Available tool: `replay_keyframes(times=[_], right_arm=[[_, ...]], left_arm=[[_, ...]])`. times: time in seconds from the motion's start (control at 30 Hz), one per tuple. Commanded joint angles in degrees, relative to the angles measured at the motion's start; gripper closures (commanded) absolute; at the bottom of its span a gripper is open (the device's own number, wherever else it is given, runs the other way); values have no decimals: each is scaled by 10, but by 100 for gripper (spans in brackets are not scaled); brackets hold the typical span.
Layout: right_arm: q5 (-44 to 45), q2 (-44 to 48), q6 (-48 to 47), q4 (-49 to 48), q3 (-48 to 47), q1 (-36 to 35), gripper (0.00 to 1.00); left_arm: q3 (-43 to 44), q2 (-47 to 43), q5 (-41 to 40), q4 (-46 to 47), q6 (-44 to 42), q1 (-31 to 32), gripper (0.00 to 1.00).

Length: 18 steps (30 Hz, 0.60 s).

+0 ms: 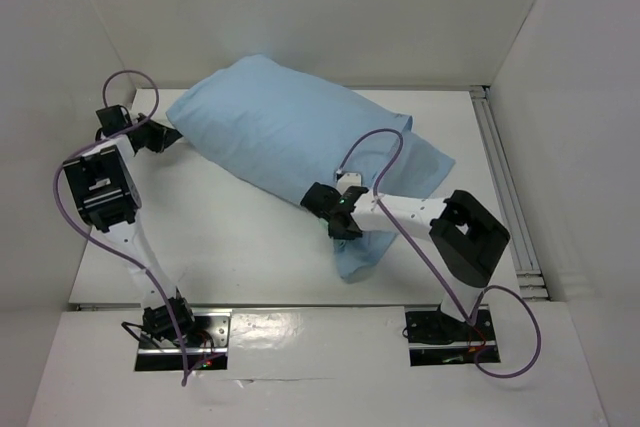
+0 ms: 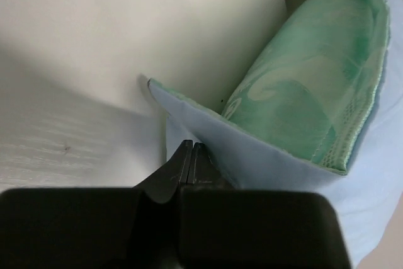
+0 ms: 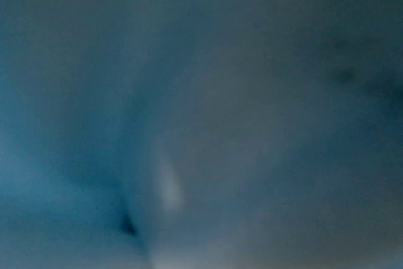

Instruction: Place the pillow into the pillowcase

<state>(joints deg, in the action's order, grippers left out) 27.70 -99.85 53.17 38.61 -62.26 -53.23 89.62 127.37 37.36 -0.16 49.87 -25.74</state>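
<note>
Left end effector (image 2: 189,149) is clenched on the pillowcase (image 1: 285,132) corner. The case bulges mid-bench (image 1: 240,257), the pillow seemingly inside, unseen. Right end effector (image 1: 338,212) is buried in the limp open end, grip impossible to read; a careless pull there could drag cloth off.

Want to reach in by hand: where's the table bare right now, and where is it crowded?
Bare: the near-centre table, bordered by the left arm, the pillowcase and the right hand; also the far-right corner behind the pillowcase. Crowded: the far-left corner, where the left hand meets the pillowcase.
</note>
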Motion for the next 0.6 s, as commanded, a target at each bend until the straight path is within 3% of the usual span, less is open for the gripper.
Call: replay_keyframes(times=[0.0, 0.2, 0.4, 0.47, 0.53, 0.57], right_arm=[[38, 43, 19, 12, 0, 13, 100], [96, 165, 24, 107, 19, 77, 100], [61, 275, -41, 76, 68, 203, 100], [37, 282, -73, 54, 68, 243, 100], [21, 282, -99, 41, 68, 251, 100], [16, 282, -99, 29, 73, 258, 100]], left_arm=[[-25, -54, 27, 44, -1, -5, 100], [-162, -227, -27, -10, -23, -10, 100], [-297, -388, -63, -85, -49, 34, 100], [-327, -429, -70, -107, -67, 39, 68], [-346, -451, -78, -114, -82, 39, 27], [-365, -458, -84, -121, -90, 39, 0]])
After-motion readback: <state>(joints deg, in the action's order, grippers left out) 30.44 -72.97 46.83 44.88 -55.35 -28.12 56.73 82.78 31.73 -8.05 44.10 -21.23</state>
